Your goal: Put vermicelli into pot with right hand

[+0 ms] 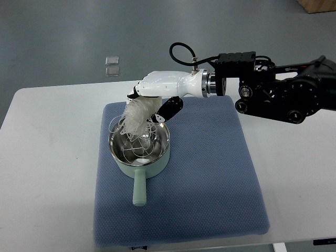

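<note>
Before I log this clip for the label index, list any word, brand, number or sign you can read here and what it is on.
None can be read.
A small dark tag at the near edge of the blue mat: too small to read.
The pot, the vermicelli, the right hand and its black arm: no print visible.

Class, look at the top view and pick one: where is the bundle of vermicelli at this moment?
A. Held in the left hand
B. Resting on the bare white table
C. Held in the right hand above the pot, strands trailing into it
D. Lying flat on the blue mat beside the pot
C: the right hand grips the vermicelli over the far rim of the pot, with loose strands hanging into it.
</note>
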`<action>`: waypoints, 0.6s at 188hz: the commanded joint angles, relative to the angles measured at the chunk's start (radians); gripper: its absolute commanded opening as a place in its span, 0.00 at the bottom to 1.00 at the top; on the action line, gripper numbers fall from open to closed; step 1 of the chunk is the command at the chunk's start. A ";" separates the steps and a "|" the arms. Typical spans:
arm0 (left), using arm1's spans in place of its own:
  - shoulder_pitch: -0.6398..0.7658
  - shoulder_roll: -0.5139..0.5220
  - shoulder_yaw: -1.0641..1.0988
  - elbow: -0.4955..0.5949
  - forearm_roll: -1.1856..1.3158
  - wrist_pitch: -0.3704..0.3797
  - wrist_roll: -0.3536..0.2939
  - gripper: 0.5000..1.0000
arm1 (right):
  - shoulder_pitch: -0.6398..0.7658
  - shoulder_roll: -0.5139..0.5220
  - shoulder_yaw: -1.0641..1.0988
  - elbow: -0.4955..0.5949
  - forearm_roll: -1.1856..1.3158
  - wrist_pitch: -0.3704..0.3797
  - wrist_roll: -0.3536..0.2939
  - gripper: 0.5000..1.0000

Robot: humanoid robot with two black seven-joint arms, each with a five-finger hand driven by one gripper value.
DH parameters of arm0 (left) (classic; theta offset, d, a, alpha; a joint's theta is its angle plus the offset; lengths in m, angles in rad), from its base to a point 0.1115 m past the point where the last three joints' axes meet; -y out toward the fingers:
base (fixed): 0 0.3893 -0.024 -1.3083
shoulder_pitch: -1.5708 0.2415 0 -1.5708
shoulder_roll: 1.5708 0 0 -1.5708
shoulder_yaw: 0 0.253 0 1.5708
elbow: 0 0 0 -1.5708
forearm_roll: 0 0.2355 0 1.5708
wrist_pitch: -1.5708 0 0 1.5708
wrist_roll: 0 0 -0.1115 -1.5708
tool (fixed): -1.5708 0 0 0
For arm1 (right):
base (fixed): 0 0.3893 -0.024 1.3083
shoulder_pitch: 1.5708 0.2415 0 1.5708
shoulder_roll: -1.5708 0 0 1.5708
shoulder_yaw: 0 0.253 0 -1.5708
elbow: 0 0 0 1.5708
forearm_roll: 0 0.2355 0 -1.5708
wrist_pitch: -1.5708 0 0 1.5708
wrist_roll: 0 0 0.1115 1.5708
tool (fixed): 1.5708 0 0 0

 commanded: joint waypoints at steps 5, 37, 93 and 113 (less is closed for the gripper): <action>0.001 0.000 0.000 -0.002 0.000 0.000 0.000 1.00 | -0.032 0.021 -0.001 -0.011 -0.002 -0.011 -0.001 0.08; 0.001 0.000 0.000 -0.003 0.001 0.000 0.000 1.00 | -0.045 0.020 -0.002 -0.014 -0.004 -0.039 -0.006 0.65; 0.001 0.000 0.001 -0.005 0.001 0.000 0.000 1.00 | -0.044 -0.012 0.001 -0.013 -0.001 -0.039 -0.004 0.72; 0.001 0.000 0.001 -0.005 0.001 0.000 0.000 1.00 | -0.044 -0.032 0.026 -0.014 0.002 -0.039 -0.006 0.72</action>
